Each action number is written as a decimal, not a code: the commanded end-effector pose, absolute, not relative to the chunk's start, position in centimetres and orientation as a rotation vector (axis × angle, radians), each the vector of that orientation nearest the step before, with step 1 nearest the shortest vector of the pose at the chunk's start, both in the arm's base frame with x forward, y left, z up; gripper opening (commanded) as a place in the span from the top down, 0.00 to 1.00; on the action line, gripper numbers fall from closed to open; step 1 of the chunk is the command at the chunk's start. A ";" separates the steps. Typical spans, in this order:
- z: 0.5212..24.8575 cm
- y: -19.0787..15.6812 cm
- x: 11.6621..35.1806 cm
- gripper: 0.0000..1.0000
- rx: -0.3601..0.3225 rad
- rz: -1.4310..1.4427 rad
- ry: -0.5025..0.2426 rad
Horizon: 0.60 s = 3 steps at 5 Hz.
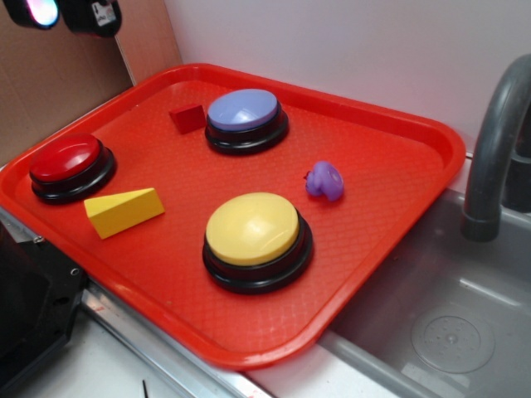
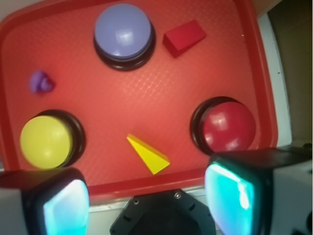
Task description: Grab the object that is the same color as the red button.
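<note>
Wrist view: tool [image 2: 146,200] released, fingers spread wide, holding nothing, high over the red tray's [image 2: 146,183] near edge. Dark-red block [image 2: 184,37] lies flat at the tray's far side, just beside the lavender button [image 2: 122,30], well apart from the red button [image 2: 228,127].

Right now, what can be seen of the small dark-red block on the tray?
The small dark-red block is a solid wedge with flat, matte faces and crisp edges, darker than the red tray it rests on. It lies flat near the tray's far edge, just beside the lavender-blue button with a narrow gap showing in the wrist view. Nothing else touches it. It looks far smaller than any button.
</note>
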<state>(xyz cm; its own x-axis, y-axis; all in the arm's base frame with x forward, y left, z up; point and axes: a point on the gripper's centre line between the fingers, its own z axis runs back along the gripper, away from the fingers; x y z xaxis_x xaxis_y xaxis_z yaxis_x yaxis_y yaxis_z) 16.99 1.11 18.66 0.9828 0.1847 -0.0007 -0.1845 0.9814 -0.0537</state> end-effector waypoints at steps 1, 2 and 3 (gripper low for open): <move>19.1 1.5 17.2 0.00 -0.056 0.193 -0.028; 19.1 1.5 17.2 0.00 -0.056 0.193 -0.028; 17.6 3.1 20.1 0.00 -0.013 0.367 0.001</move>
<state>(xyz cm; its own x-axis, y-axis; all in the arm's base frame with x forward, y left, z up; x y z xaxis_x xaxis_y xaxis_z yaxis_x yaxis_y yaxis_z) 19.70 2.50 16.02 0.9356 0.3477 -0.0618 -0.3481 0.9374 0.0046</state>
